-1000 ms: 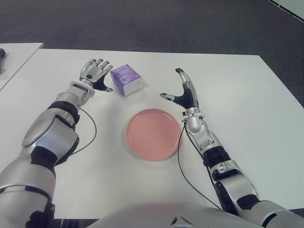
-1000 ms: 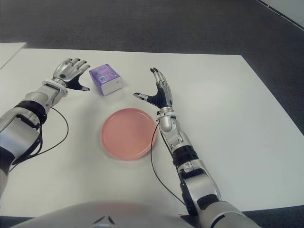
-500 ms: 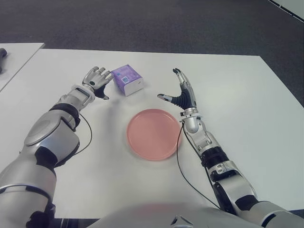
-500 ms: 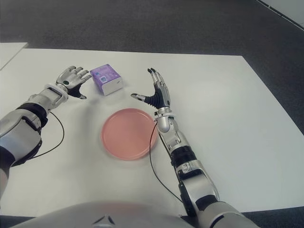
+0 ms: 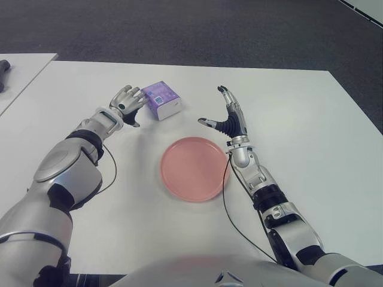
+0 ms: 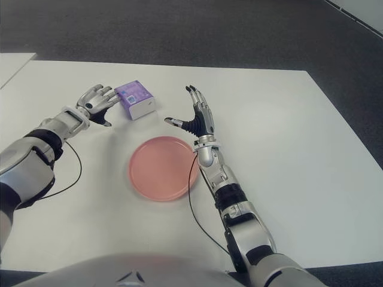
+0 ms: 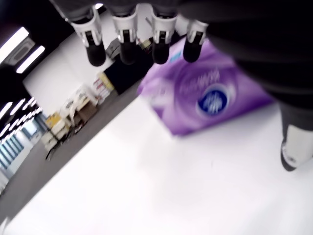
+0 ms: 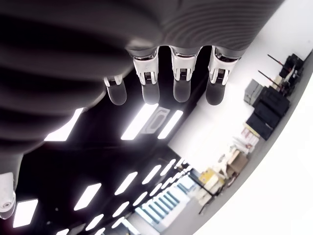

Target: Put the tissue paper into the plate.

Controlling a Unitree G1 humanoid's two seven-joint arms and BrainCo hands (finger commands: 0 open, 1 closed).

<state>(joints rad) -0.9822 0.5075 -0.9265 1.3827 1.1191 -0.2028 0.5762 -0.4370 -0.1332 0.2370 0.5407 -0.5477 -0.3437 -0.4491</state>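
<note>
My left hand [image 5: 125, 103] had its fingers [image 7: 126, 38] spread and holding nothing, just beside the purple tissue pack [image 5: 160, 100] on the white table [image 5: 311, 125]. My right hand [image 5: 230, 116] stood upright with fingers released, past the pink plate's [image 5: 193, 168] far right edge.

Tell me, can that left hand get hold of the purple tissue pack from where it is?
Probably yes. The left hand is open right beside the tissue pack, fingers spread toward it, and nothing stands between them on the table.
</note>
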